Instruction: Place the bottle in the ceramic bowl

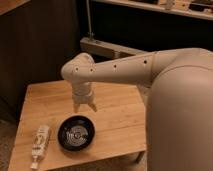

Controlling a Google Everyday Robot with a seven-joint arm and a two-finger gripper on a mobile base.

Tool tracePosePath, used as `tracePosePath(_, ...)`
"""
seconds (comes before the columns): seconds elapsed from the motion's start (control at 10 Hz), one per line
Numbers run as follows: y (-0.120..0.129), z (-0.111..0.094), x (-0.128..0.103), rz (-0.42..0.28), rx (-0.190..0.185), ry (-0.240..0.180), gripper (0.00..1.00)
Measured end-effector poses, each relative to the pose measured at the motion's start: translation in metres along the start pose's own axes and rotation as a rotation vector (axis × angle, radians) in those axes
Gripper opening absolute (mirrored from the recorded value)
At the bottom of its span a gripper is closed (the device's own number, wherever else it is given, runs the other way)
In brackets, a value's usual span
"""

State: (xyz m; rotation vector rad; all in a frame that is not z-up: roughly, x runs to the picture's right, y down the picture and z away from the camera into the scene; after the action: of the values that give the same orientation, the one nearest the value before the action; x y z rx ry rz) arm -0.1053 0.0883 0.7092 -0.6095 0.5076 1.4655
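The bottle [39,144] lies on its side near the front left corner of the wooden table [117,115], cap toward the front edge. The black ceramic bowl [76,133] sits to its right, with pale rings inside and nothing in it. My gripper [85,107] hangs pointing down over the table just behind the bowl's far rim, up and to the right of the bottle. It holds nothing.
My white arm reaches in from the right and its bulky body [180,115] covers the table's right end. A dark wall and a metal frame [107,48] stand behind the table. The floor shows at the lower left.
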Motion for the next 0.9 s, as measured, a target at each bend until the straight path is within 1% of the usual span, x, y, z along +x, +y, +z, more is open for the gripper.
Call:
tracePosePath(0.1,0.003,-0.001,-0.013,0.006,-0.025,0.003,0.65)
tracePosePath(0.2,0.011,-0.004,-0.031,0.005,-0.088,0.022,0.65)
tracePosePath(0.3,0.008,-0.006,-0.039,0.010,-0.125,0.033,0.65)
tracePosePath(0.4,0.006,-0.007,-0.046,0.016,-0.153,0.042,0.65)
tracePosePath(0.5,0.015,-0.008,-0.056,0.007,-0.172,0.055,0.65)
tracePosePath(0.6,0.022,-0.007,-0.062,-0.005,-0.183,0.074,0.65)
tracePosePath(0.8,0.028,-0.007,-0.072,-0.033,-0.204,0.126,0.65)
tracePosePath(0.9,0.038,-0.008,-0.073,-0.056,-0.216,0.148,0.65)
